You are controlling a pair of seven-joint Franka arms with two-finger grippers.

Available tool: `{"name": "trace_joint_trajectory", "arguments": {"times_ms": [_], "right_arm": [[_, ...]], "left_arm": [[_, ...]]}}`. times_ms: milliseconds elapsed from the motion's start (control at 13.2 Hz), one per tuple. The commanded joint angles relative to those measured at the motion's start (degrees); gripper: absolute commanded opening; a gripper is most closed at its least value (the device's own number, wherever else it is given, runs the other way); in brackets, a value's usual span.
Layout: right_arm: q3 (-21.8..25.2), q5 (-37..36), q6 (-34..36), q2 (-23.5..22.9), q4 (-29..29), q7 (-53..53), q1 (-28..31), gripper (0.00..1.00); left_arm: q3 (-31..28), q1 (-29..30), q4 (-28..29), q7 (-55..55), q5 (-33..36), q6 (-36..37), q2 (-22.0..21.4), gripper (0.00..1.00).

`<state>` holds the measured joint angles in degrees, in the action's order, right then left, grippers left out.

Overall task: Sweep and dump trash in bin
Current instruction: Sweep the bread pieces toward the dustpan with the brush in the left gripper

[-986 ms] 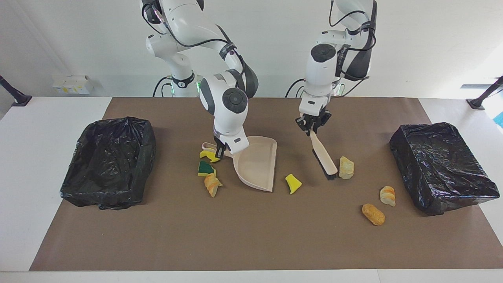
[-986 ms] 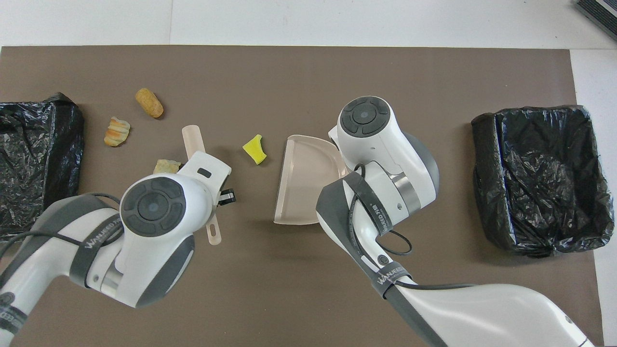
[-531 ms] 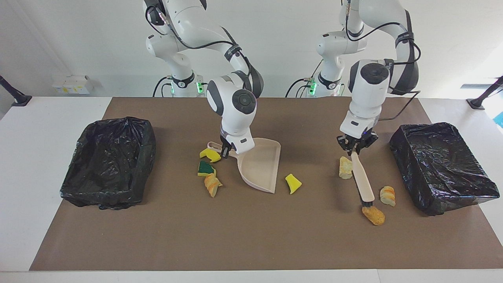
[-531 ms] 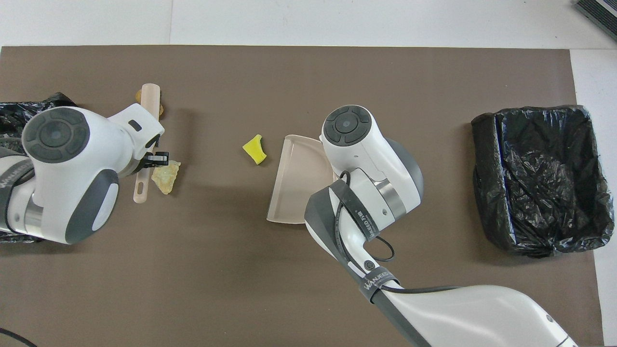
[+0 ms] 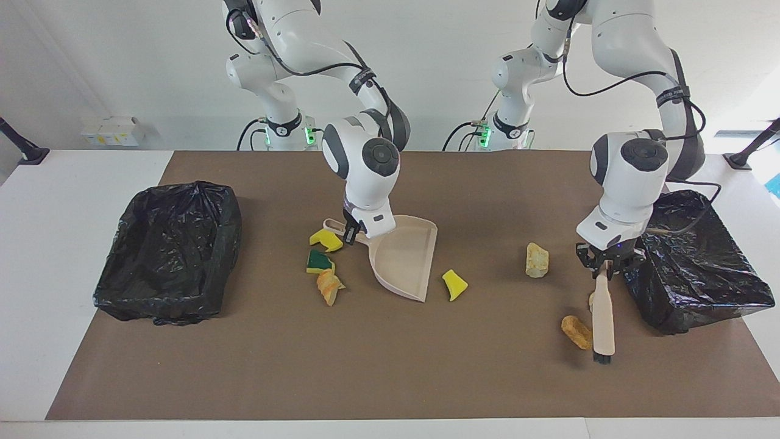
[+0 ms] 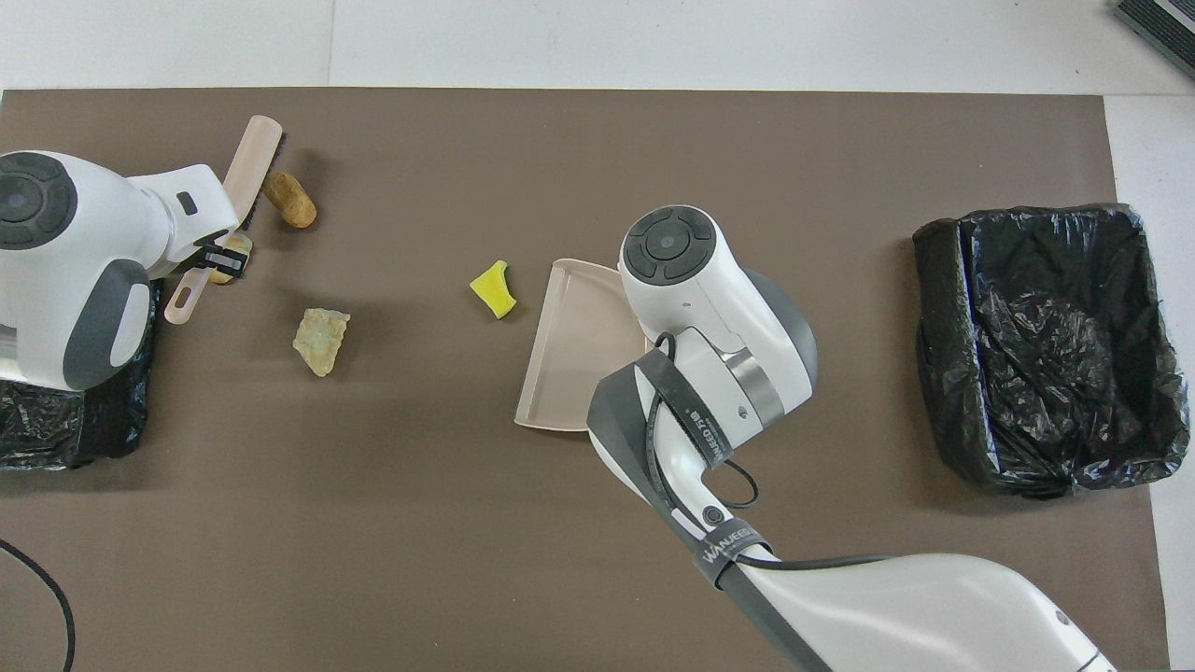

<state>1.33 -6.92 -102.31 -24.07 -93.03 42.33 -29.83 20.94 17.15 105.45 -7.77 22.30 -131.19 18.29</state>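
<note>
Left gripper (image 5: 607, 266) clamps the brush (image 5: 603, 323) handle, bristles beside a tan lump (image 5: 576, 331) (near the left-end bin (image 5: 701, 268)). Right gripper (image 5: 351, 235) grips the dustpan (image 5: 405, 259) handle mid-tabletop (image 5: 390, 372); remaining trash: yellow chunk (image 5: 454, 284) by its mouth, three scraps (image 5: 323, 268) beside its handle.
</note>
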Motion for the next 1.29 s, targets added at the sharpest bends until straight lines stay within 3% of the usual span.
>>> {"name": "trace_joint_trajectory", "arguments": {"times_ms": [0,228,531,759,986,1214], "right_arm": [[-0.19,-0.81,-0.78,0.42,-0.75,0.46,0.21,0.00],[-0.19,-0.73,-0.96,0.51,-0.84,0.47,-0.41,0.00],[-0.19,-0.73,-0.78,0.51,-0.84,0.47,-0.41,0.00],[-0.19,-0.73,-0.78,0.51,-0.84,0.47,-0.41,0.00],[-0.19,-0.73,-0.78,0.51,-0.84,0.47,-0.41,0.00],[-0.19,-0.73,-1.05,0.51,-0.84,0.56,-0.41,0.00]], "left_arm": [[1.03,0.95,0.54,-3.30,1.35,-0.12,0.53,0.00],[2.26,-2.11,9.22,-3.48,0.82,0.92,-4.38,0.00],[2.26,-11.52,10.13,-0.86,-9.26,11.20,-8.51,0.00],[1.65,-10.13,8.47,0.12,-12.27,15.07,-13.88,0.00],[1.13,-4.25,3.99,-0.75,-12.28,14.30,-12.93,0.00],[1.12,2.95,4.24,-1.19,-11.58,8.96,-10.56,0.00]]}}
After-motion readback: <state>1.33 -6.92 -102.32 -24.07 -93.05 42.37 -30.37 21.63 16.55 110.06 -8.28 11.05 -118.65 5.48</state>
